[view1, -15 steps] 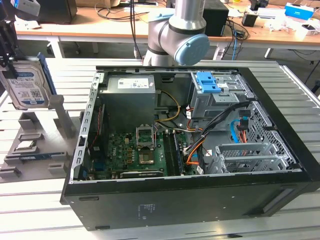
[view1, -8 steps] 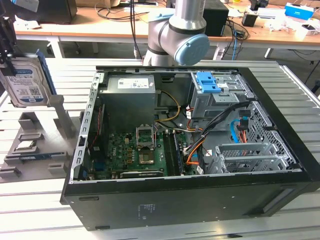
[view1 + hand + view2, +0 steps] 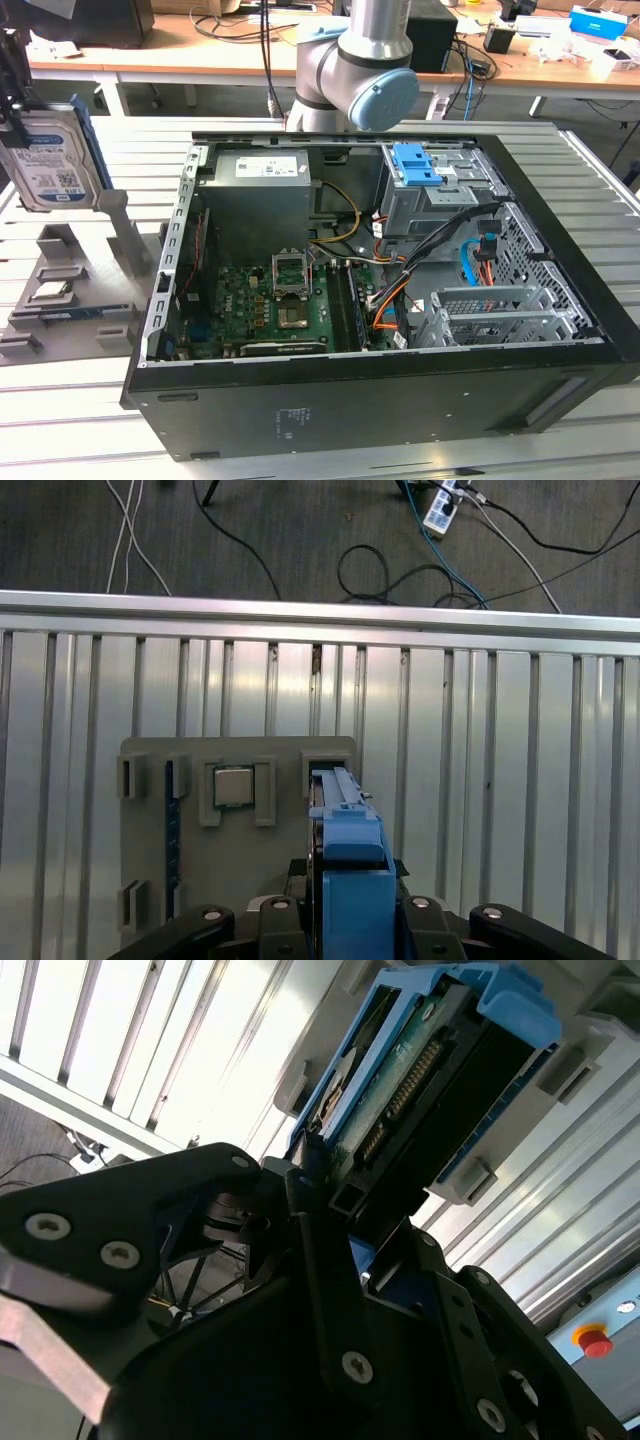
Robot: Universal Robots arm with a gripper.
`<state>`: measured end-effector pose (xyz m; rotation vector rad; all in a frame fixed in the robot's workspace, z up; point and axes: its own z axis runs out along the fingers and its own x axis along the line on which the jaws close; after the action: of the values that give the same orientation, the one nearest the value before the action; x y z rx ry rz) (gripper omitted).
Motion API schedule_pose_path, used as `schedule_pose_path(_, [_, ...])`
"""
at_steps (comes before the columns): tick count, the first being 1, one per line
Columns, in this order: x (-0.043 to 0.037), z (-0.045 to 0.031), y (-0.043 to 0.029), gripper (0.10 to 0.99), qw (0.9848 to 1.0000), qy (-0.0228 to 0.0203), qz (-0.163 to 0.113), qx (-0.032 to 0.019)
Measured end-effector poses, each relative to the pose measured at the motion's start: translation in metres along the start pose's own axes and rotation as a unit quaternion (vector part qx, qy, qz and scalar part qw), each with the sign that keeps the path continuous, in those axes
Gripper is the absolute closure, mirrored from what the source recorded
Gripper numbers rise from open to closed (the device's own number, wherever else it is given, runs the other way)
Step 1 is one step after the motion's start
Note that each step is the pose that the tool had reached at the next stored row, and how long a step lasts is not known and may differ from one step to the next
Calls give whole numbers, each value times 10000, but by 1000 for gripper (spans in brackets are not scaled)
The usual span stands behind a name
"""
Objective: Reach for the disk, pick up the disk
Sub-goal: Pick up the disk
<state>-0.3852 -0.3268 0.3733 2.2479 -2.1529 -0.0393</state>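
Exterior view's upper left corner, disk (image 3: 50,160) upright above grey fixture (image 3: 85,295), open computer case (image 3: 350,410) beside it, second wrist view, gripper (image 3: 348,1205) clamped on the disk's blue-framed end, first wrist view, square chip (image 3: 234,785) seated in a fixture pocket

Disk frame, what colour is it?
Bright blue. The disk and its frame show best in the first wrist view.
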Motion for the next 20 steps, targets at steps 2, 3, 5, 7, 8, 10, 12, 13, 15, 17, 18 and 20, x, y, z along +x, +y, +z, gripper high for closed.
schedule_pose_path(2, [0, -12, 1, 718, 10000, 0, 0, 0])
schedule_pose_path(3, [0, -21, 1, 718, 10000, 0, 0, 0])
schedule_pose_path(5, [0, -34, 1, 718, 10000, 0, 0, 0])
schedule_pose_path(7, [0, -48, 2, 718, 10000, 0, 0, 0])
schedule_pose_path(8, [0, -61, 2, 718, 10000, 0, 0, -1])
schedule_pose_path(10, [0, -82, 3, 718, 10000, 0, 0, 0])
schedule_pose_path(12, [0, -122, 4, 718, 10000, 0, 0, 0])
schedule_pose_path(13, [0, -132, 5, 718, 10000, 0, 0, 0])
schedule_pose_path(15, [0, -161, 6, 718, 10000, 0, 0, 0])
schedule_pose_path(17, [1, -186, 6, 718, 10000, 0, 0, 0])
schedule_pose_path(18, [0, -197, 7, 718, 10000, 0, 0, 0])
schedule_pose_path(20, [0, -216, 7, 718, 10000, 0, 0, 0])
